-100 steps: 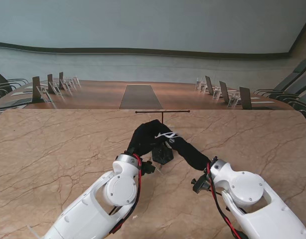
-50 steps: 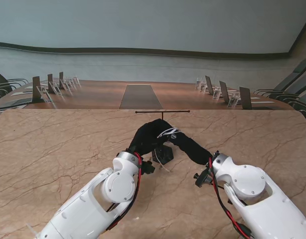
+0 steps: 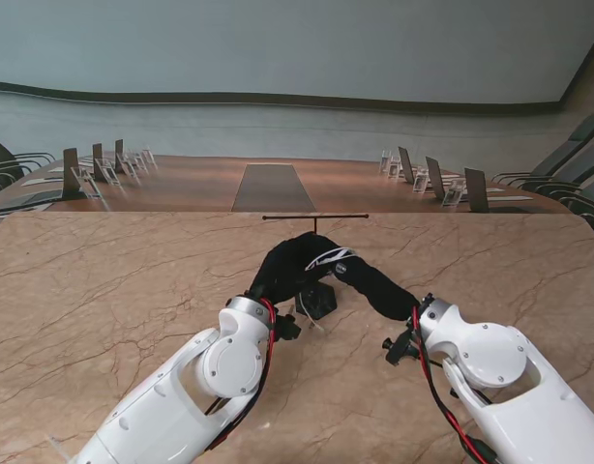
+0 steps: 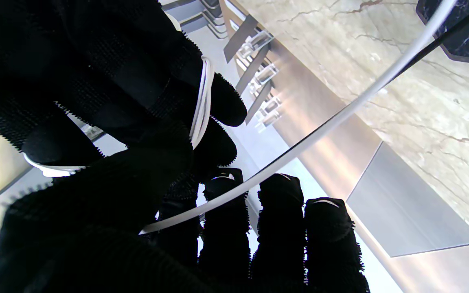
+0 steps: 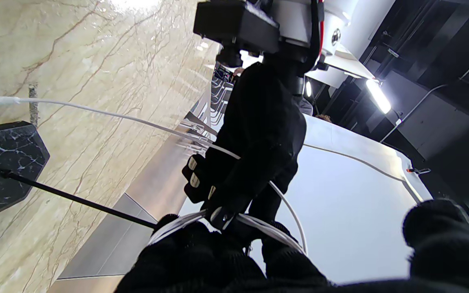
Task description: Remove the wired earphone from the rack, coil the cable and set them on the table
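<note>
Since a second ago the right hand (image 3: pixel 347 268) has shifted farther from me and rightward, cable loops moving with it. Left hand (image 3: pixel 285 268): gloved fingers (image 4: pixel 277 211) curled, one white cable (image 4: pixel 332 122) strand running taut across them. Rack (image 3: pixel 315 259) between the hands, dark base (image 3: pixel 316 300) on the marble tabletop (image 3: pixel 113 280). Right hand: fingers open with several cable loops draped across them, held above the base, near the rack's crossbar. Earbuds not discernible.

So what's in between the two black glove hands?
The thin white earphone cable runs between the left hand and right hand, seen from the stand view. The rack's black marble base sits under the gap, nearer to me.
</note>
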You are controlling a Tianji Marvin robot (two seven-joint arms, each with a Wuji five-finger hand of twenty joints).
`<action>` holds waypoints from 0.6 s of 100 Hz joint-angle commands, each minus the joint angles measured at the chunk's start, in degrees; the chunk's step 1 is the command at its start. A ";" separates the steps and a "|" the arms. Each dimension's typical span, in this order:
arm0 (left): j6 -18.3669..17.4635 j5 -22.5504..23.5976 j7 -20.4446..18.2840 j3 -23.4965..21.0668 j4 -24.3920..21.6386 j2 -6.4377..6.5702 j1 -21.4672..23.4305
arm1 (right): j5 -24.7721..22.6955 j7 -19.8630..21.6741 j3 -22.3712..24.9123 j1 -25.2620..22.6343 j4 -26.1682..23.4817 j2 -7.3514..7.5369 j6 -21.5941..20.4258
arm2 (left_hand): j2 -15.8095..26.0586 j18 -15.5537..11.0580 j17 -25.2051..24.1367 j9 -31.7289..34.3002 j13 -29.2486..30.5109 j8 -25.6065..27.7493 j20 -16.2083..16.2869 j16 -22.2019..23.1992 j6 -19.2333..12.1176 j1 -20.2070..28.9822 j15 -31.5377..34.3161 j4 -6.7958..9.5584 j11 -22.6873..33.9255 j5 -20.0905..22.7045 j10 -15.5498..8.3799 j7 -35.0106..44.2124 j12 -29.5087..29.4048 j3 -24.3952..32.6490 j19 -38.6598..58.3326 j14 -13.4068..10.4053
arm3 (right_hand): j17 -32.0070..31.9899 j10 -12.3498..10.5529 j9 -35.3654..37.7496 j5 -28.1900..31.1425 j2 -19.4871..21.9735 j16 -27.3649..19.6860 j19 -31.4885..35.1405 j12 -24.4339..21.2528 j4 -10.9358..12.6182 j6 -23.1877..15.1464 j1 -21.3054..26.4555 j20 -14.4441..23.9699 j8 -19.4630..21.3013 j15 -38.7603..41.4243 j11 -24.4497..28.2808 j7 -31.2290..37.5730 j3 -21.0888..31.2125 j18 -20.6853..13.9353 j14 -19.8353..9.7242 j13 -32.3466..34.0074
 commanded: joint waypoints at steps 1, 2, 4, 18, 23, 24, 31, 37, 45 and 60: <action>-0.43 -0.58 0.40 0.63 0.24 -0.81 1.04 | 0.31 -0.83 -1.29 0.22 -1.07 -1.35 -0.62 | 1.17 -1.00 0.42 -0.65 1.10 -0.51 2.70 1.67 1.57 2.93 1.34 2.46 0.95 5.04 -0.86 -2.02 1.64 4.72 1.96 -1.06 | 0.27 -12.19 1.88 3.39 -1.03 -1.44 -2.10 -0.21 -1.52 -0.31 0.88 -0.63 0.31 -1.31 2.70 0.84 0.20 -5.25 -7.86 -1.07; -0.52 -0.69 0.57 0.65 0.21 -0.88 1.05 | 0.30 -0.98 -1.40 0.25 -0.96 -1.39 -0.57 | 1.09 -0.98 0.49 -0.61 1.18 -0.60 2.70 1.66 1.59 2.90 1.38 2.45 0.93 5.07 -0.83 -2.05 1.63 4.78 2.00 -1.06 | 0.27 -12.14 1.88 3.36 -0.97 -1.47 -2.14 -0.21 -1.53 -0.30 0.87 -0.66 0.28 -1.33 2.70 0.74 0.20 -5.24 -7.89 -1.07; -0.69 -0.88 1.03 0.71 0.20 -1.05 1.06 | 0.29 -1.28 -1.63 0.32 -0.72 -1.48 -0.49 | 0.94 -0.82 0.73 -0.36 1.39 -1.02 2.72 1.63 1.65 2.73 1.51 2.40 0.86 5.17 -0.68 -2.17 1.47 5.06 2.16 -0.96 | 0.28 -12.12 1.88 3.33 -0.85 -1.53 -2.20 -0.21 -1.56 -0.28 0.74 -0.71 0.18 -1.35 2.70 0.58 0.14 -5.23 -7.87 -1.08; -0.84 -2.79 2.60 1.23 -0.16 -1.99 0.97 | 1.17 -3.21 -3.47 0.68 0.18 -2.16 0.35 | 0.63 -0.07 1.15 0.10 1.74 -6.26 2.35 0.91 2.41 2.76 1.61 1.83 -0.09 5.71 0.39 -4.52 0.12 5.13 2.30 -0.10 | 0.72 -12.41 1.90 3.87 -0.78 -2.47 -3.24 -0.21 -1.74 -0.51 0.63 -1.82 -2.23 -1.44 2.70 -0.75 0.04 -5.42 -8.16 -1.04; -0.74 -3.34 2.61 1.39 -0.29 -2.14 0.79 | 1.44 -3.50 -4.07 0.77 0.24 -2.28 0.58 | 2.14 -0.55 0.62 -0.61 1.03 -10.75 1.90 0.47 2.91 3.03 1.14 1.32 -0.93 5.31 0.37 -7.03 -0.18 2.66 1.80 -0.50 | 0.71 -12.50 1.90 3.83 -0.64 -2.60 -3.39 -0.21 -1.78 -0.61 0.50 -1.97 -2.60 -1.50 2.70 -0.80 0.00 -5.49 -8.29 -1.08; -0.72 -3.41 2.59 1.41 -0.32 -2.15 0.77 | 1.46 -3.52 -4.17 0.78 0.24 -2.28 0.63 | 2.51 -0.67 0.49 -0.84 0.86 -11.82 1.82 0.43 3.17 2.85 1.07 1.33 -1.08 5.19 0.28 -7.60 -0.20 2.01 1.74 -0.58 | 0.71 -12.52 1.90 3.82 -0.61 -2.64 -3.44 -0.21 -1.77 -0.60 0.54 -2.01 -2.69 -1.53 2.70 -0.83 0.03 -5.51 -8.27 -1.11; -1.02 -3.95 3.16 1.57 -0.31 -2.48 0.49 | 1.42 -3.43 -4.65 0.73 0.15 -2.26 1.00 | 3.42 -0.62 0.14 -1.37 0.46 -15.92 1.51 0.24 3.76 2.39 0.79 1.08 -1.52 5.11 0.29 -8.79 -0.53 0.30 1.45 -0.45 | 1.36 -12.60 1.91 4.26 -0.41 -3.74 -4.68 -0.21 -1.88 -0.68 0.33 -3.41 -6.42 -1.53 2.70 -0.95 0.05 -5.54 -8.37 -1.01; -1.09 -3.83 3.40 1.58 -0.54 -2.54 0.40 | 0.99 -3.46 -4.87 0.52 -0.05 -2.21 1.46 | 4.64 -0.90 -0.16 -2.17 0.05 -17.95 1.36 0.29 4.20 1.45 0.53 1.73 -1.95 4.38 0.26 -9.99 -0.75 -2.25 1.30 -0.68 | 1.33 -12.75 1.92 4.21 -0.42 -3.76 -4.73 -0.21 -1.90 -0.71 0.27 -3.47 -6.75 -1.54 2.70 -0.89 0.02 -5.63 -8.48 -1.06; -1.58 -3.85 3.61 1.45 -0.91 -2.55 0.35 | -0.22 -3.54 -4.98 0.16 -0.15 -2.10 2.01 | 5.52 -0.63 -0.20 -2.21 -0.01 -19.89 1.22 0.20 4.64 -0.84 0.45 2.54 -2.20 4.95 0.79 -11.26 -1.11 -3.18 1.22 -0.42 | 1.33 -12.85 1.93 4.16 -0.08 -3.92 -4.89 -0.21 -1.90 -0.78 0.01 -3.64 -7.40 -1.64 2.71 -0.93 -0.03 -5.74 -8.65 -1.10; -1.95 -3.52 7.10 0.90 -0.82 -3.40 0.36 | -1.60 -3.91 -4.56 -0.84 -0.22 -2.04 3.08 | 2.91 0.61 1.11 0.40 1.76 -13.80 1.58 0.25 1.97 1.20 1.60 0.69 -0.27 6.41 1.25 -3.32 0.12 1.87 2.14 0.44 | 2.05 -13.16 1.95 4.68 0.08 -4.79 -6.39 -0.21 -2.07 -0.89 -0.14 -5.33 -12.17 -1.68 2.71 -1.27 -0.09 -5.97 -8.89 -1.02</action>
